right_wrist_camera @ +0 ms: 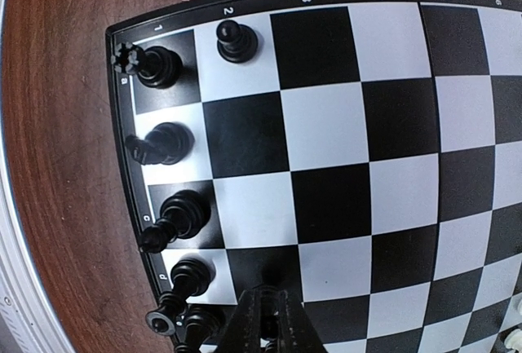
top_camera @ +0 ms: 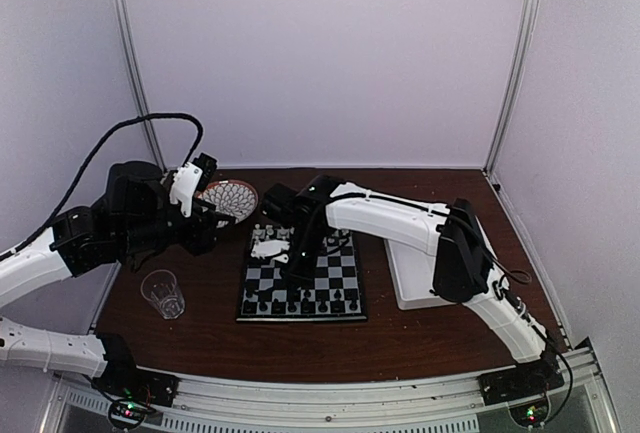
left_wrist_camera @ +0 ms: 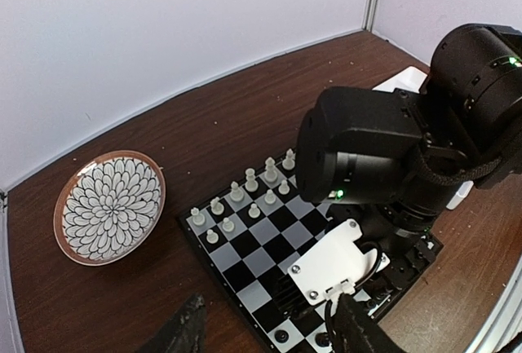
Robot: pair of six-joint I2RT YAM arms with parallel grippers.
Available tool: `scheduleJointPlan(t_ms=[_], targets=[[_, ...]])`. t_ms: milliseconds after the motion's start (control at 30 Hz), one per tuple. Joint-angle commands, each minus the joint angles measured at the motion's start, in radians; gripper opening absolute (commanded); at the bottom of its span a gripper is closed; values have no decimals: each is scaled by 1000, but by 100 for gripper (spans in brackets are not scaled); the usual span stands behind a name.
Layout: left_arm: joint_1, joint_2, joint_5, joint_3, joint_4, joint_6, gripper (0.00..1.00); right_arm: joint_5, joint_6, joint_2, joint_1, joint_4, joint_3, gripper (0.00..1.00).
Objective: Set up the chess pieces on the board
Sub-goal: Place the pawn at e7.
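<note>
The board (top_camera: 330, 275) lies mid-table. Black chess pieces (top_camera: 300, 304) line its near row and white chess pieces (left_wrist_camera: 245, 194) stand in its two far rows. My right gripper (top_camera: 296, 273) hangs low over the board's left part. In the right wrist view its fingers (right_wrist_camera: 273, 324) are closed on a small black piece just above a black square of the board (right_wrist_camera: 326, 125). Several black pieces (right_wrist_camera: 167, 143) stand along the edge column and one black pawn (right_wrist_camera: 235, 41) stands in the second column. My left gripper (left_wrist_camera: 269, 337) is open and empty, raised left of the board (left_wrist_camera: 245, 265).
A round patterned plate (top_camera: 232, 198) sits at the back left of the board and also shows in the left wrist view (left_wrist_camera: 110, 206). A clear glass cup (top_camera: 163, 293) stands front left. A white tray (top_camera: 420, 278) lies right of the board, under the right arm.
</note>
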Motion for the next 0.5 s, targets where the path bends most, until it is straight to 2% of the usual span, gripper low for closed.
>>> scheduleJointPlan(t_ms=[0, 267, 467], targets=[[6, 6, 10, -10, 38, -14, 54, 29, -11, 33, 11, -3, 34, 10], [6, 10, 10, -12, 38, -15, 54, 39, -10, 54, 18, -4, 45, 12], [6, 15, 11, -15, 40, -16, 54, 26, 6, 32, 18, -8, 60, 23]])
